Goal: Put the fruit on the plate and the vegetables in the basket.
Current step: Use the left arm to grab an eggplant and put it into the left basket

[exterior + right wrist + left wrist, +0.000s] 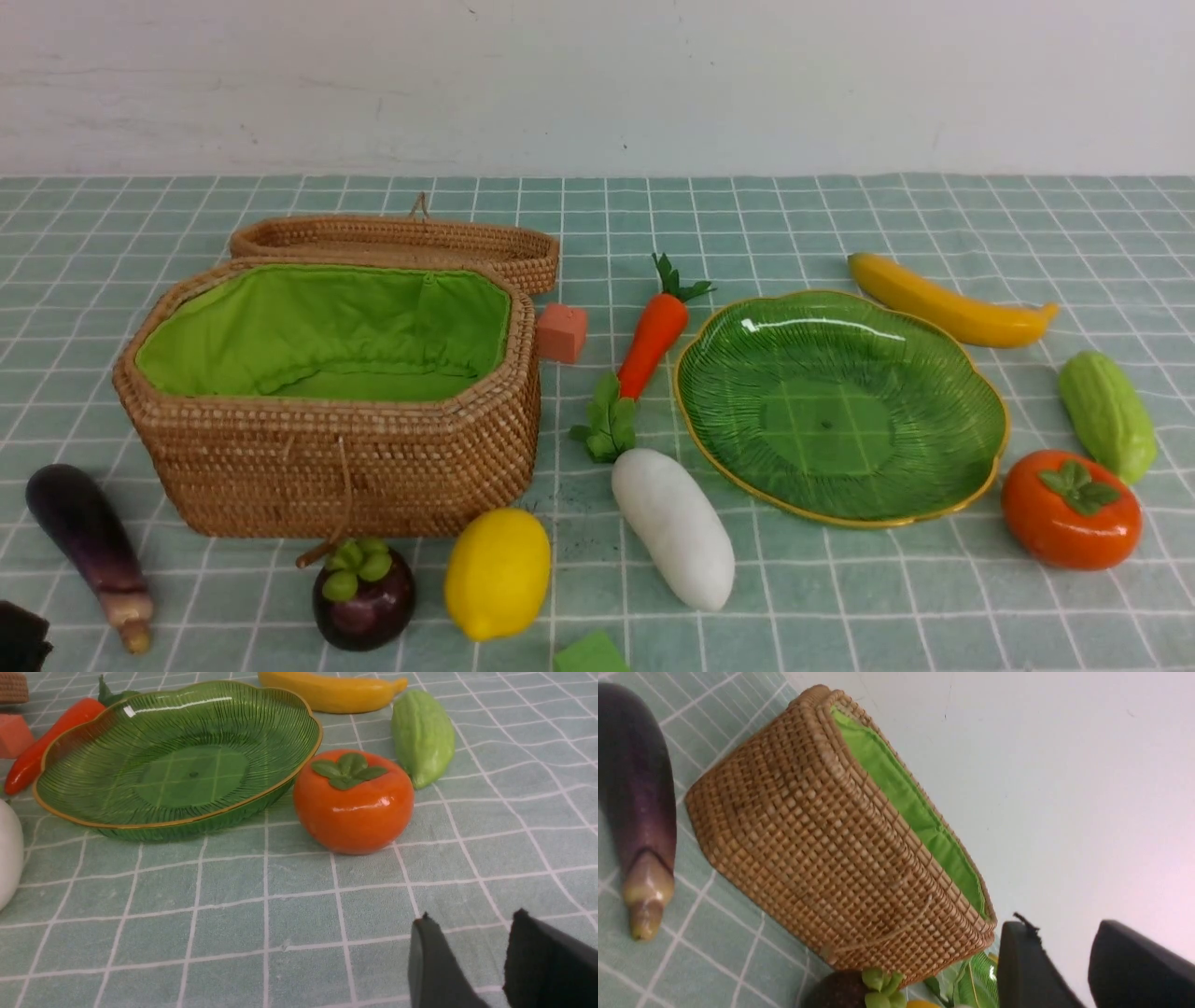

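Left gripper (1062, 940) and right gripper (472, 933): jaws narrowly parted (gripping nothing). Persimmon (353, 807) lies just beside the plate (187, 830), toward the right edge of the worktop (233, 896).

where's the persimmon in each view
Front: persimmon at lower right, just right of the plate.
Left wrist: not in it.
Right wrist: persimmon beside the plate, with the gourd behind it.
Shared landmark: the plate's gold rim, seen in the front and right wrist views.
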Tool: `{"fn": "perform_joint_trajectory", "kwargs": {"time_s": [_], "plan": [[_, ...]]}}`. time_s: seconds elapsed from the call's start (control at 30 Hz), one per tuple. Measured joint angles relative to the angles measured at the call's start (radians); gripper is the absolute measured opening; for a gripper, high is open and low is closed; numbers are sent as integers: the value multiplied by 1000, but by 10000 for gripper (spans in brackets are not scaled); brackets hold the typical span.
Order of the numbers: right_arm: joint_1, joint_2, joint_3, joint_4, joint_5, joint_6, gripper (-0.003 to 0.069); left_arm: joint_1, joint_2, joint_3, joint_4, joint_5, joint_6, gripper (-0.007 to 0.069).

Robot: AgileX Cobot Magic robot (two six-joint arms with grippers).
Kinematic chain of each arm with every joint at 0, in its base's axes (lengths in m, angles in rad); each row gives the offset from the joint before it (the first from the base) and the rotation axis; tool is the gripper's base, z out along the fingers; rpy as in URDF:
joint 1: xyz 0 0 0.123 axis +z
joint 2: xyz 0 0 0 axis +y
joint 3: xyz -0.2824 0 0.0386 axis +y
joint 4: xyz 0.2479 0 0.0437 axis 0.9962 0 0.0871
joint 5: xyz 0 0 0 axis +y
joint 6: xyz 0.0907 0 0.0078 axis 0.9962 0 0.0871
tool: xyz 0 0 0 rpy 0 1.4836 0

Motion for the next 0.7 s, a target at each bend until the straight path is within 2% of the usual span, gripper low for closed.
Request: {"fn": "perform_joint_trajectory", "kwargs": {"time_s": [0.13, 0.2, 0.33, 0.4, 0.43, 0.53, 0.57, 0.6, 0.7], "plan": [[0, 0, 0, 0, 0, 0, 241, 0, 45, -114, 4, 153, 40, 24], [0, 0, 0, 0, 0, 0, 241, 0, 117, -183, 15, 221, 90, -13], [0, 0, 0, -10, -2, 0, 241, 0, 253, -286, 22, 332, 172, -13], [0, 0, 8, -38, -42, 3, 241, 0, 386, -380, 37, 478, 249, -13], [0, 0, 8, -38, -47, 7, 241, 0, 395, -386, 39, 489, 254, -13], [0, 0, 10, 71, -148, 142, 241, 0, 542, -487, 85, 652, 313, -13], [0, 0, 10, 81, -160, 152, 241, 0, 549, -491, 88, 659, 315, -13], [0, 0, 10, 154, -202, 230, 241, 0, 599, -520, 107, 699, 322, -13], [0, 0, 10, 240, -262, 335, 237, 0, 668, -545, 139, 728, 332, -13]]}}
